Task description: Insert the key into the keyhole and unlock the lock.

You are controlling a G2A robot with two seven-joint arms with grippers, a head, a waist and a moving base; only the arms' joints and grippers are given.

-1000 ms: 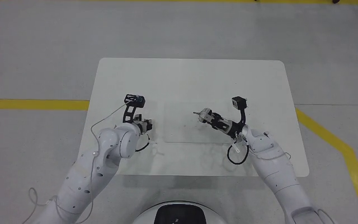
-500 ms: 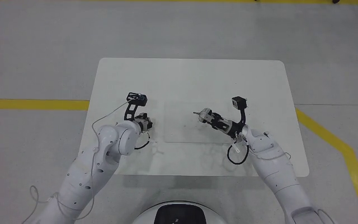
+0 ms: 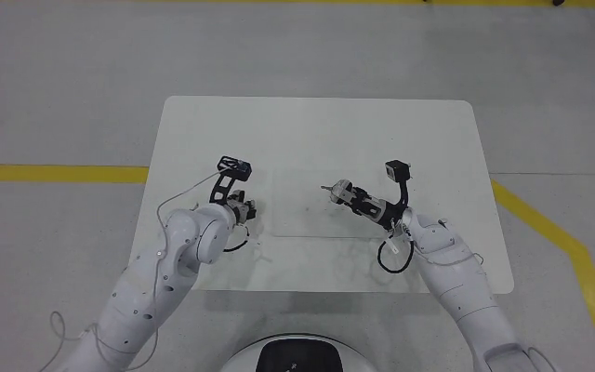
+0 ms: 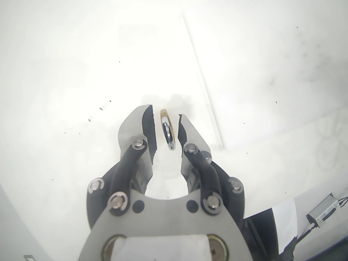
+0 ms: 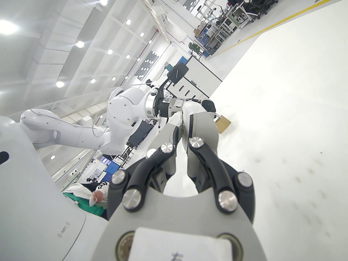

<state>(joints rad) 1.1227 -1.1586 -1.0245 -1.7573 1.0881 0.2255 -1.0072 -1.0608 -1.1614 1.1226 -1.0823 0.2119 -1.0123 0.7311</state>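
White table (image 3: 316,130), grey floor (image 3: 93,74), yellow line (image 3: 65,173)

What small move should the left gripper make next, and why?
Probably close the left gripper on the lock. Its fingers stand open on either side of the lock, with a gap on each side, so nothing steadies it yet. The right gripper, shut on the key, is apart from the lock.
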